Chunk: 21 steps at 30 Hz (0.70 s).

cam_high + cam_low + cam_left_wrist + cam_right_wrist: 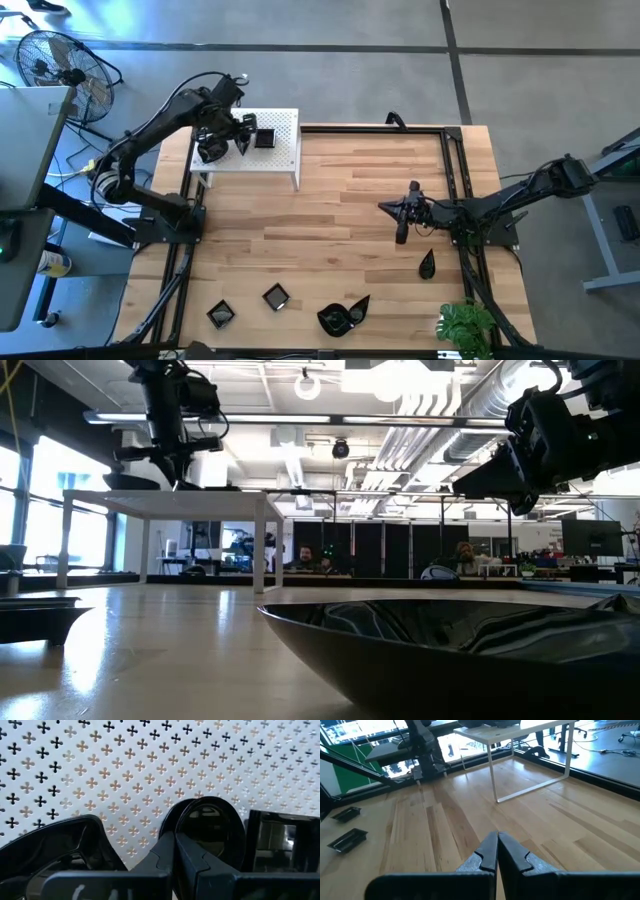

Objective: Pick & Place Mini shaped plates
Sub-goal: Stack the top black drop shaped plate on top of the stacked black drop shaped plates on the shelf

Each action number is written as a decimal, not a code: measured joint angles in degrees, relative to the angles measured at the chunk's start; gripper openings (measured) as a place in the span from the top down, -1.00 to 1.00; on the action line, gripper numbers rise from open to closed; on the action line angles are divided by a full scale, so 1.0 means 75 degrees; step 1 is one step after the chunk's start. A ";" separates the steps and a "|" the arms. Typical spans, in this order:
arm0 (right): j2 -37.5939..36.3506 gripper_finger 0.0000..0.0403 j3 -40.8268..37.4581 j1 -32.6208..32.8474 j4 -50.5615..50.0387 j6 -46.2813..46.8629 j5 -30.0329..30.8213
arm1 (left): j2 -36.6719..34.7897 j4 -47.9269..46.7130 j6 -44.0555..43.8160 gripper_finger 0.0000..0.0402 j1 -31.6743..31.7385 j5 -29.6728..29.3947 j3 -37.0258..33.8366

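Note:
Three glossy black mini plates are on the white perforated stand (285, 150) at the table's far left. In the left wrist view they are a rounded one (212, 822), a larger one (60, 845) and a square one (280, 840). My left gripper (175, 840) is over the stand, shut on the rounded plate. More plates lie on the table's near part: two squares (276, 296) (221, 313), a leaf-shaped one (342, 316) and a teardrop (428, 265). My right gripper (402, 232) hovers shut over the table's right middle, holding nothing. My left gripper pinches the rounded plate's rim (170, 822) between its two fingers, on the side nearest the wrist. The fingers slant down from above. The plate's hollow faces up over the stand's top; whether its underside rests on the stand I cannot tell.
A black rail frame (450, 160) runs along the table's far and right edges. A green plant (467, 325) stands at the near right corner. Bare wood lies between the stand and the near plates. A fan (55, 65) is off the table, far left.

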 joint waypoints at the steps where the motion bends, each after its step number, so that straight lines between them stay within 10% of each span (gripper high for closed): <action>1: 0.0000 1.00 0.0000 0.0000 0.0000 0.0001 -0.0016 | 0.0029 -0.0001 -0.0031 1.00 0.0000 -0.0021 0.0000; 21: 0.0000 1.00 0.0000 0.0000 0.0000 0.0001 -0.0074 | 0.0053 -0.0240 -0.0267 0.68 0.0003 -0.0209 0.0503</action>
